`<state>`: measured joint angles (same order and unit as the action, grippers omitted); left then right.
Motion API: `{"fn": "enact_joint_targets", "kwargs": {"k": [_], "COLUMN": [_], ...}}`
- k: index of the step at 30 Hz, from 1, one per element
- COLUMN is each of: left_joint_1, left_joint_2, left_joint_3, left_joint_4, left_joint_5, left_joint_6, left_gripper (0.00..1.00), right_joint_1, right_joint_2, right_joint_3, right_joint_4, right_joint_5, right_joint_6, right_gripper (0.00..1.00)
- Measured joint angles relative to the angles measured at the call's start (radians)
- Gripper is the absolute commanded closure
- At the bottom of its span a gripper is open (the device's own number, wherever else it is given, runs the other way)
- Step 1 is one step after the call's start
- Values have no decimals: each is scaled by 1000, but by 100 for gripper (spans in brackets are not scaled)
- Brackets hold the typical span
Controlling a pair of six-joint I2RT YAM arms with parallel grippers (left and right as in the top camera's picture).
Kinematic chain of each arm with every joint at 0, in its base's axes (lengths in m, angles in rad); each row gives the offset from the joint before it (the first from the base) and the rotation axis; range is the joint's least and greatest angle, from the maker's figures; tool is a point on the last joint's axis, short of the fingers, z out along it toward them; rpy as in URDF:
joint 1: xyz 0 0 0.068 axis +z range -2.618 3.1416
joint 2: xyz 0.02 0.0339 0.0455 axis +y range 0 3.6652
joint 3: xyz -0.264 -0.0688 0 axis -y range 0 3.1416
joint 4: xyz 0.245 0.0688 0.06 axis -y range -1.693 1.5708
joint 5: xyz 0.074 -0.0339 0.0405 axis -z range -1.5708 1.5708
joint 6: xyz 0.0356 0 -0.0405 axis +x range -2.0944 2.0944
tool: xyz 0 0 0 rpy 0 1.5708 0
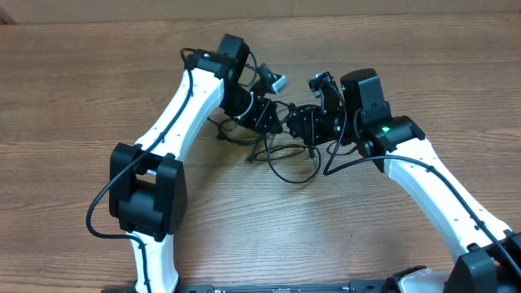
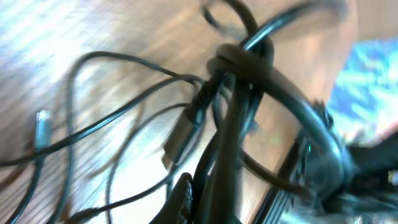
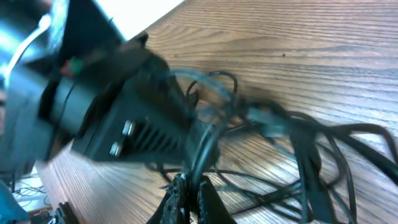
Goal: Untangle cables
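Right gripper [image 3: 189, 198] and left gripper [image 1: 275, 119] both pinch the cables [image 1: 286, 159]; pulling apart hard could cinch the knot [image 2: 239, 61] tighter.

A tangle of thin black cables [image 1: 286, 159] lies on the wooden table [image 1: 81, 73]. The left gripper [image 1: 269, 115] and right gripper [image 1: 303, 124] meet nose to nose over its upper edge, seemingly pinched into the strands. A pale plug tip [image 1: 279, 82] sticks out just beyond the tangle.
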<state>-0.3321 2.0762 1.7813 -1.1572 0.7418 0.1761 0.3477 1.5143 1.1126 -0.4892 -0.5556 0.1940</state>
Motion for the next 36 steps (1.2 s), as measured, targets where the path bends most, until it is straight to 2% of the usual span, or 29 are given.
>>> {"fn": "enact_joint_targets", "kwargs": {"k": [5,8,9,11,12,14,16,23,27,36], "left_joint_1": [92,142,149,149,149,144,131,43,25,25], "left_joint_2": [0,0,0,0,0,0,0,0,0,0], "left_joint_3": [0,0,0,0,0,0,0,0,0,0], "left_joint_4": [40,39,32,20,9,-7,-19,-55,-69,-111], "left_joint_5": [-58,-71,-73,-73,-69,-46,-17,123,203,236], "left_joint_6": [-189,-256,-273,-278,-273,-234,-178,89,190,274], "left_gripper": [96,96,96,96,96,96,96,96,96,96], "right_joint_1": [1,1,1,1,1,1,1,1,1,1], "right_joint_2": [0,0,0,0,0,0,0,0,0,0], "right_joint_3": [0,0,0,0,0,0,0,0,0,0], "right_joint_4": [-1,21,34,36,35,39,40,40,36,50], "right_joint_5": [-33,-69,-81,-93,-95,-94,-77,21,85,165], "right_joint_6": [0,-15,-19,-19,-22,-34,-35,-37,-29,40], "right_gripper": [96,96,77,53,49,35,27,26,27,33]}}
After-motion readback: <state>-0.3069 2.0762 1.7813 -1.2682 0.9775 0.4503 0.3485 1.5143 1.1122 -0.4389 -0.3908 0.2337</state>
